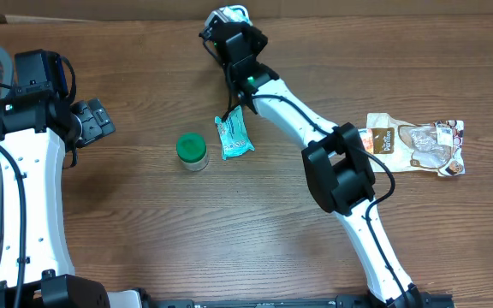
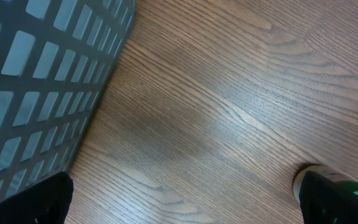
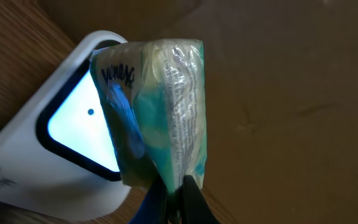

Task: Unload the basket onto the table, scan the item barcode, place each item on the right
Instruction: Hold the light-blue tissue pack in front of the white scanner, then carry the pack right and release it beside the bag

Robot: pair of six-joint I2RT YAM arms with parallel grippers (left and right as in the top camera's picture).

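Right gripper (image 3: 176,186), jaws clamped on packet (image 3: 160,106), presents it to the scanner (image 3: 73,124) window for reading; left gripper (image 1: 99,120) idles, jaws apart.

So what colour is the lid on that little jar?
The lid is green, clearest in the overhead view.

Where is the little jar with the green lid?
In the overhead view, the green-lidded jar stands near the middle of the table, just left of the teal packet.

packet (image 3: 166,106): teal and white
scanner (image 3: 30,163): white, black-rimmed window
surface (image 2: 229,93): brown woodgrain
basket (image 2: 53,70): grey grid
jar (image 1: 192,150): green lid
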